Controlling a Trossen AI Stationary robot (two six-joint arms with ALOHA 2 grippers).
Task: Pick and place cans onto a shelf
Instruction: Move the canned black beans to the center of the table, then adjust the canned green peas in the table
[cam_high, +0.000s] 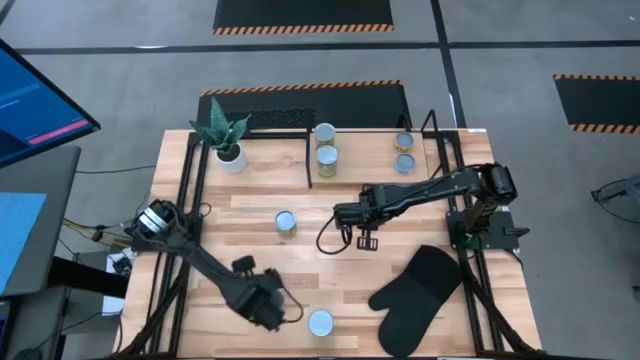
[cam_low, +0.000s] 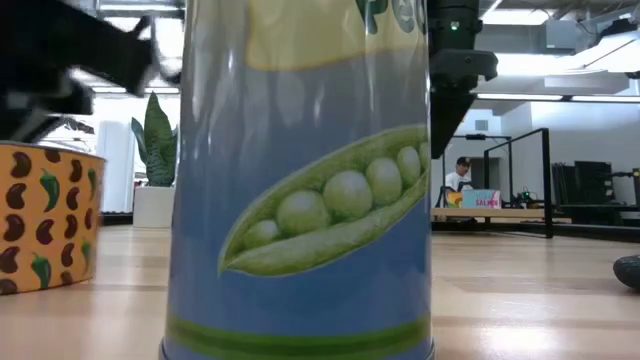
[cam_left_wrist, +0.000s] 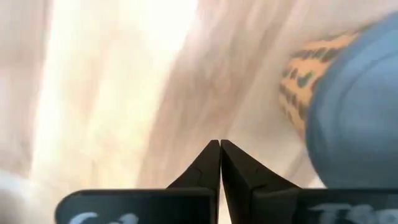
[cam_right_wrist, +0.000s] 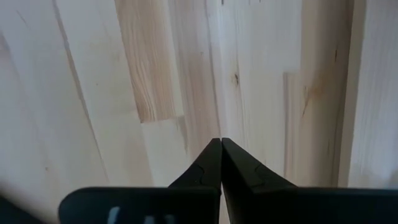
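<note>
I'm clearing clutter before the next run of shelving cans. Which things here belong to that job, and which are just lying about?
Job:
- shelf
- four cans on shelf
- can mid-table
- can at near edge
- can beside left tool

Lying about:
- potted plant
- black oven mitt

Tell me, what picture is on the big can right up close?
A green pea pod on a blue label, on the can; clearest in the low view.

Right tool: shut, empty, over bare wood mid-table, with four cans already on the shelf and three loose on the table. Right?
Right: three loose. The high view shows one can mid-table and another at the near edge; the third is beside the left tool. The right tool is shut and empty; four cans sit on the shelf.
</note>
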